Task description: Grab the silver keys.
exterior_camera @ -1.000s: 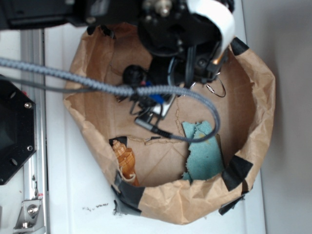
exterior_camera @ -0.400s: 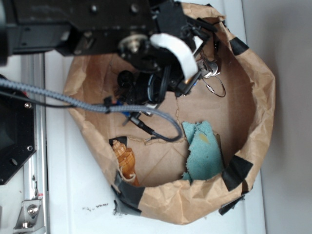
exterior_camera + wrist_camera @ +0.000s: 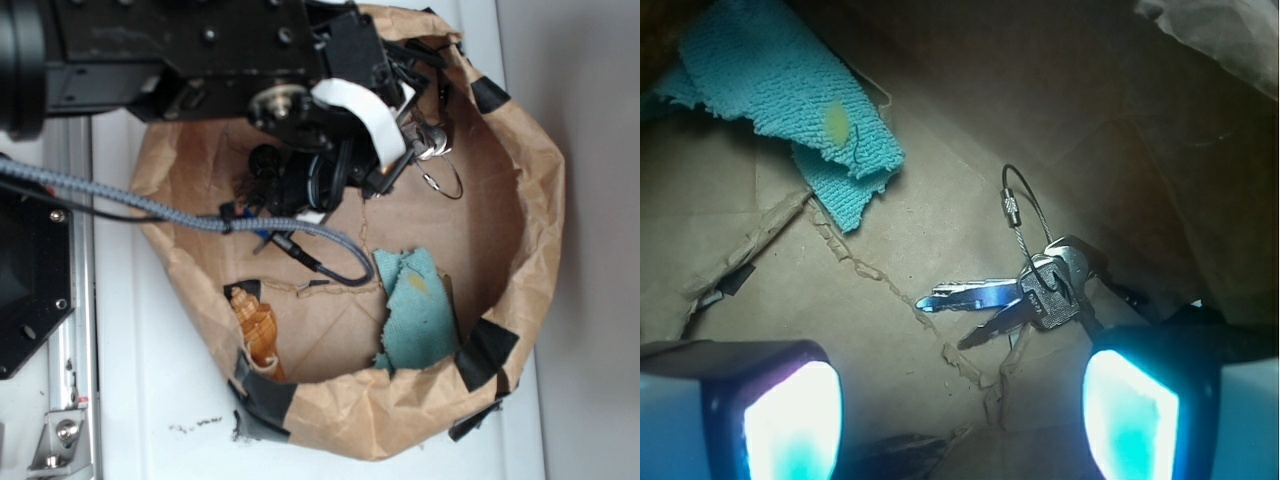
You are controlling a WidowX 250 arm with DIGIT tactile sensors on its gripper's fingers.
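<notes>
The silver keys point(image 3: 1030, 292) lie on the brown paper floor, their thin wire ring point(image 3: 1025, 215) looped beyond them. In the wrist view they sit just ahead of my gripper point(image 3: 960, 420), nearer the right pad point(image 3: 1130, 410) than the left pad point(image 3: 790, 420). The jaws stand wide apart with nothing between them. In the exterior view the keys point(image 3: 432, 143) show at the right edge of my gripper point(image 3: 405, 120), whose fingertips are largely hidden by the arm.
Everything sits inside a crumpled brown paper bowl point(image 3: 535, 210) patched with black tape. A teal cloth point(image 3: 420, 305) lies at its front right and also shows in the wrist view point(image 3: 790, 80). An orange-tan seashell point(image 3: 258, 330) rests at the front left. Cables point(image 3: 300, 230) cross the bowl.
The arm has come down, bringing the gripper closer to the keys. Since 0.4 s ago it has barely moved. The keys have not moved.
</notes>
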